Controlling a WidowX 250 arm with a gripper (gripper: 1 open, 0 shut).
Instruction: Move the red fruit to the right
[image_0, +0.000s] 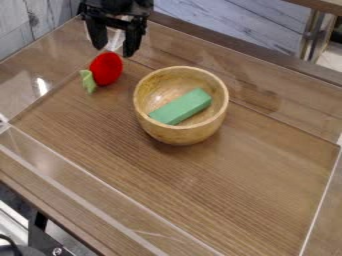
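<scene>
Your gripper (115, 43) hangs at the top left of the view, pointing straight down at the table. Its two dark fingers (134, 41) stand spread wide apart with nothing between them. You see only the black wrist housing above them; the arm beyond it is cut off by the frame edge.
</scene>
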